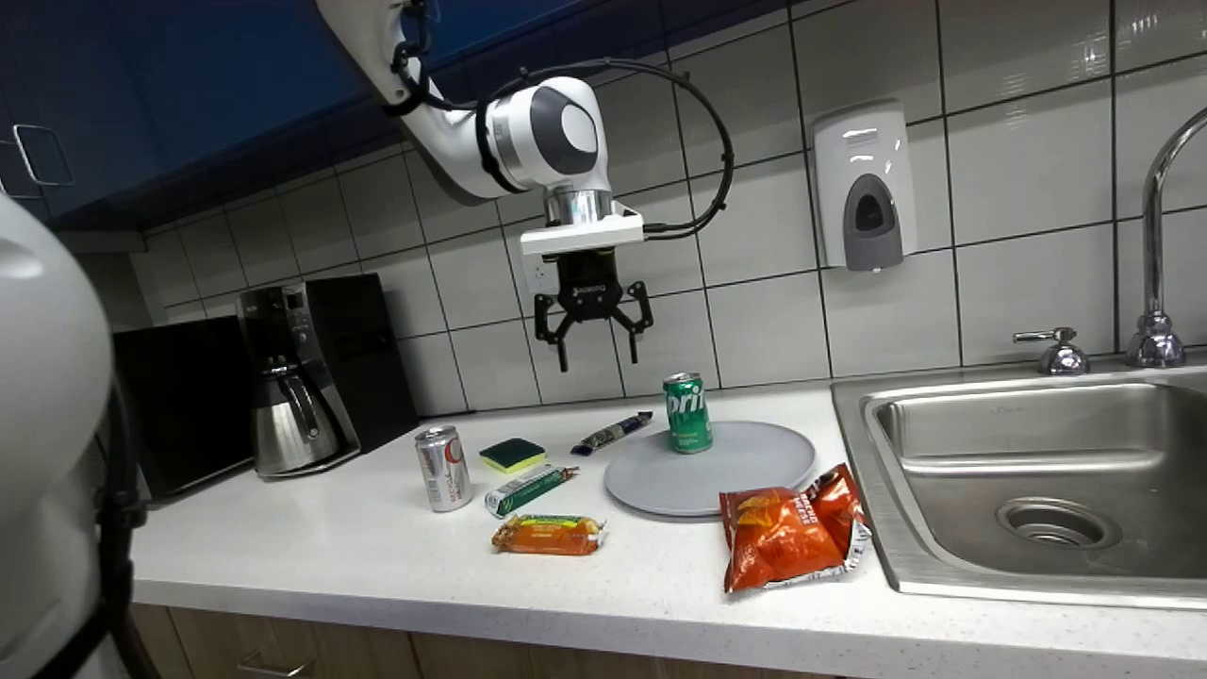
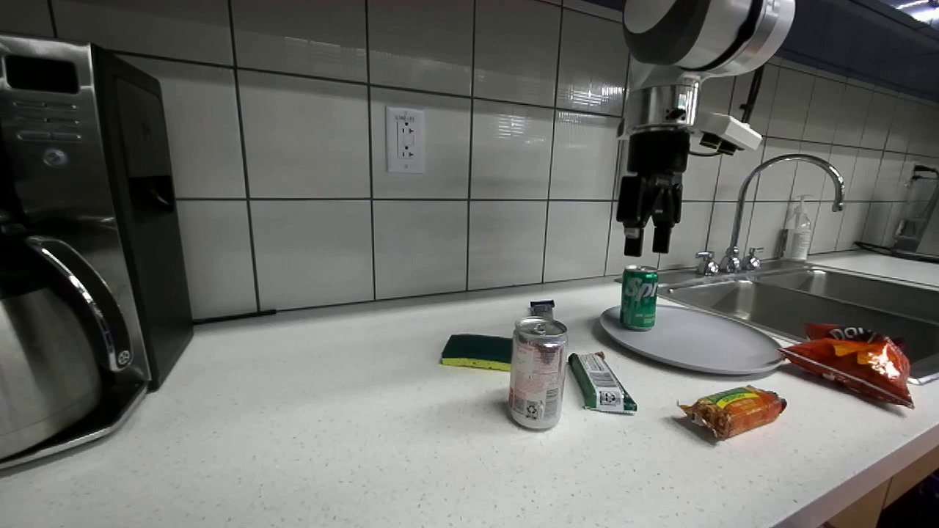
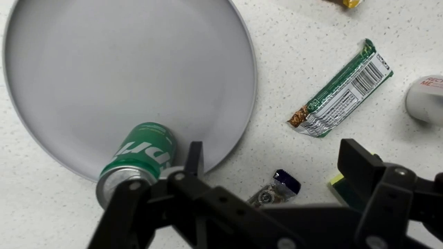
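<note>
Two fingers (image 1: 563, 355) of the gripper (image 1: 599, 364) stand spread wide and grip nothing. In an exterior view, the silver can (image 2: 539, 381) covers one end of the sponge (image 2: 475, 350) and most of the dark-wrapped bar (image 2: 542, 309). In the wrist view, the gripper obscures part of the green can (image 3: 145, 145), the dark-wrapped bar and the sponge; the silver can is cut off at the right edge, the orange-wrapped bar (image 3: 352, 2) at the top. The gray plate (image 1: 651, 481) has a section of rim hidden behind the red-orange bag (image 1: 783, 538) in an exterior view. The plate carries the green can, which stands upright near the rim, below and to one side of the gripper, apart from it. The coffee maker (image 1: 363, 354) holds a steel carafe (image 1: 288, 434); carafe and can contents cannot be seen.
</note>
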